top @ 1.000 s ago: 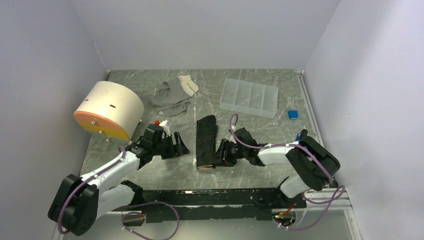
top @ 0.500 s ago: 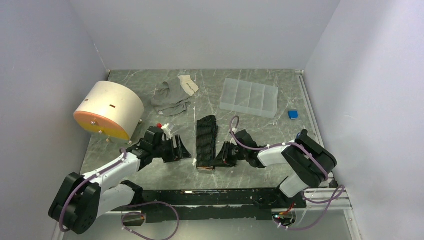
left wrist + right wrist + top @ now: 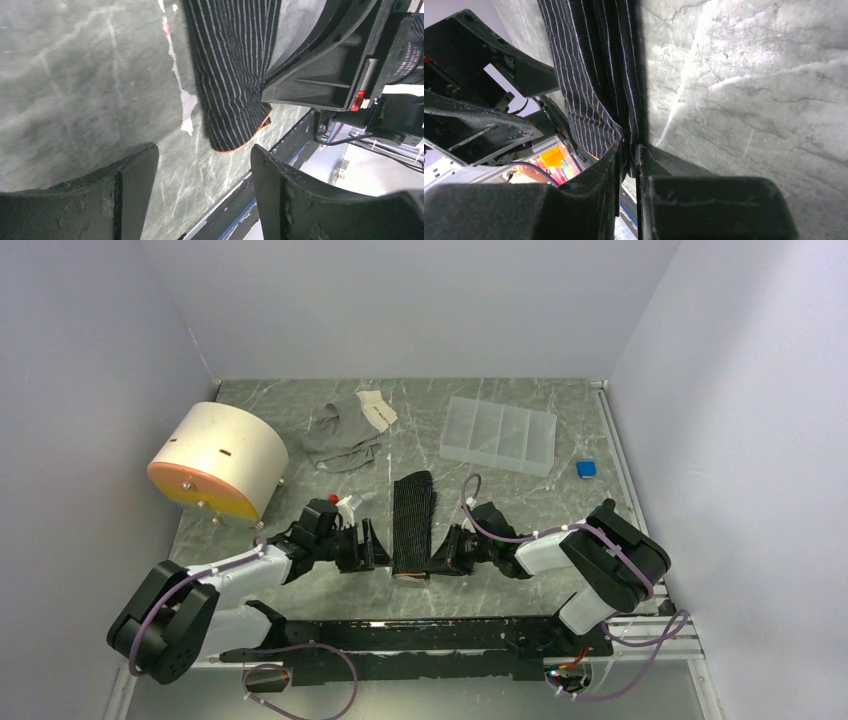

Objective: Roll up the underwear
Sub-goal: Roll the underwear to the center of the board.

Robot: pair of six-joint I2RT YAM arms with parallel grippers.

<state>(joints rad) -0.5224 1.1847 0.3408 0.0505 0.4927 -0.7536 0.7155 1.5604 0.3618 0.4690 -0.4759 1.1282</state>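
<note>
Black pinstriped underwear (image 3: 412, 523), folded into a long narrow strip, lies flat on the grey-green marbled counter (image 3: 540, 505). It sits mid-counter, between the two arms, running from near to far. The near end has orange trim along the hem.

The right tool (image 3: 445, 558) is low at the strip's near right corner. Its fingers (image 3: 594, 195) are pressed almost together, with a bunched fold of the striped fabric pinched between them. That corner is puckered up, and the rest of the strip is flat on the counter.

The left tool (image 3: 366, 546) is low too, just left of the strip's near end. Its fingers are spread wide and hold nothing. Bare counter shows between them, and they are not touching the fabric as far as I can tell.

A cream drum with an orange face (image 3: 215, 460) lies on its side at far left. A grey crumpled cloth (image 3: 345, 430) is at the far middle and a clear divided tray (image 3: 498, 435) at far right. A small blue item (image 3: 586, 469) sits just right of the tray. All four are well apart from the underwear.
</note>
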